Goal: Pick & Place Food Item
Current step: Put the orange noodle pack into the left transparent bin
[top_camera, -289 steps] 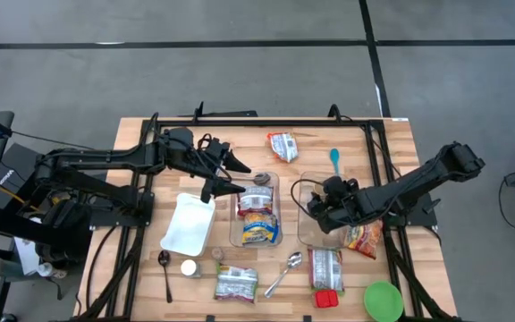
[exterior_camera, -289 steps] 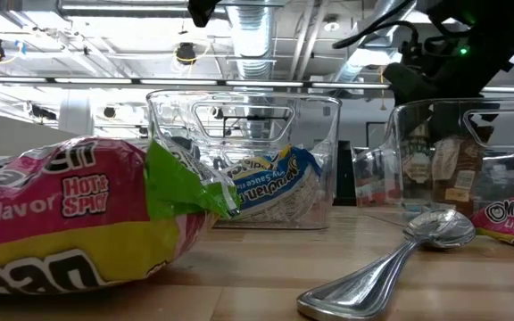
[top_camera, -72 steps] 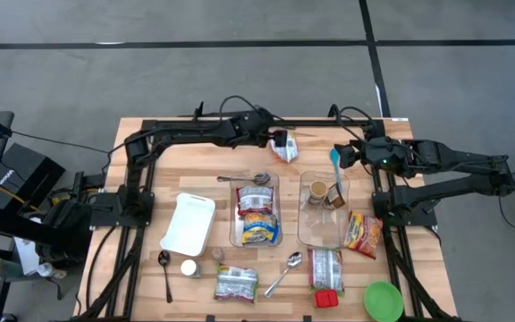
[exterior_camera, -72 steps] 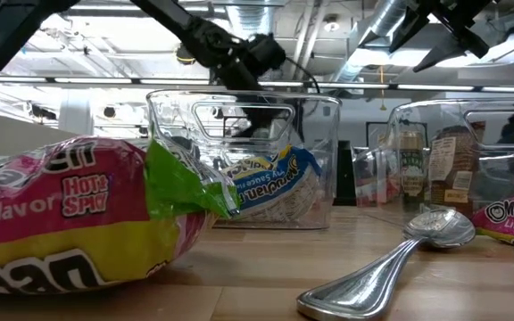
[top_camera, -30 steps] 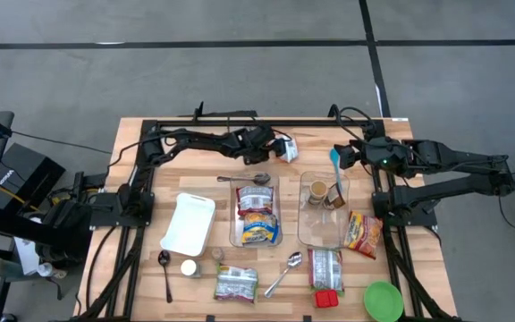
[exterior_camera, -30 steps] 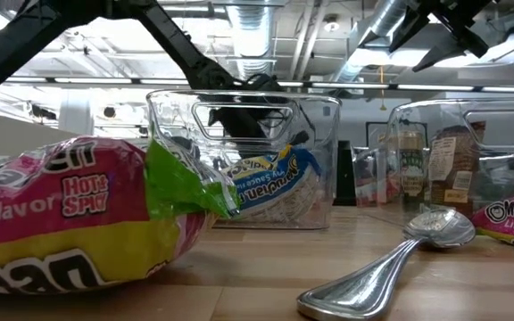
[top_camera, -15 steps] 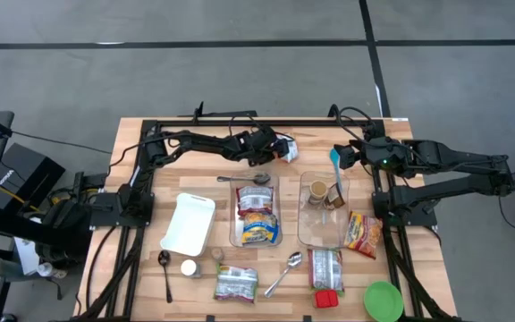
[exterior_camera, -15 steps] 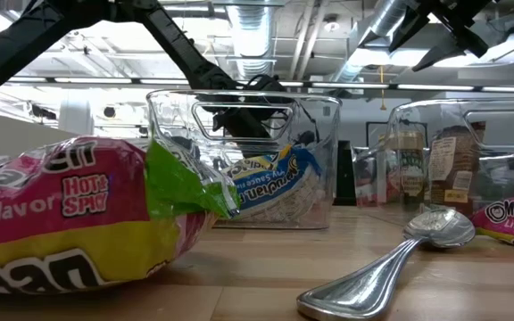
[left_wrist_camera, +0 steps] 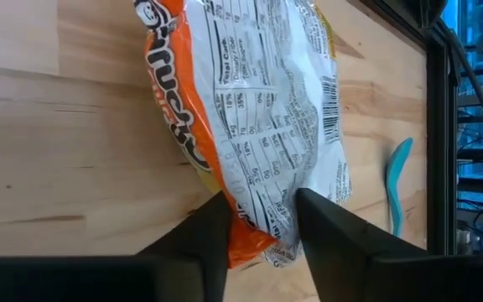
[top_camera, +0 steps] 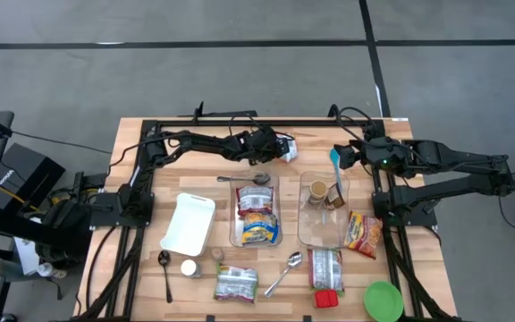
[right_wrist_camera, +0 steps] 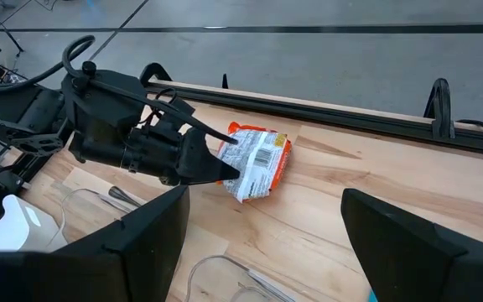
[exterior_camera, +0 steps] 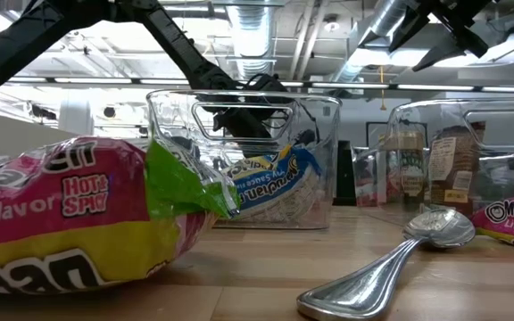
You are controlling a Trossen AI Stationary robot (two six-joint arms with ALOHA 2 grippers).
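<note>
wooden table (top_camera: 186,170) holds the noodle packet (left_wrist_camera: 250,126) just behind the clear bin (top_camera: 257,211); left claw (left_wrist_camera: 258,220) pinches its end, so squeeze firmly, lift straight. right claw (top_camera: 340,157) gapes empty.

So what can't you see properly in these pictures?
- High view: the left gripper covers part of the orange noodle packet, so its front stays hidden.
- Left wrist view: the packet's far end is cut off by the picture edge; its small print is too tiny to read.
- Low view: the clear bin blurs the packet and gripper behind it.
</note>
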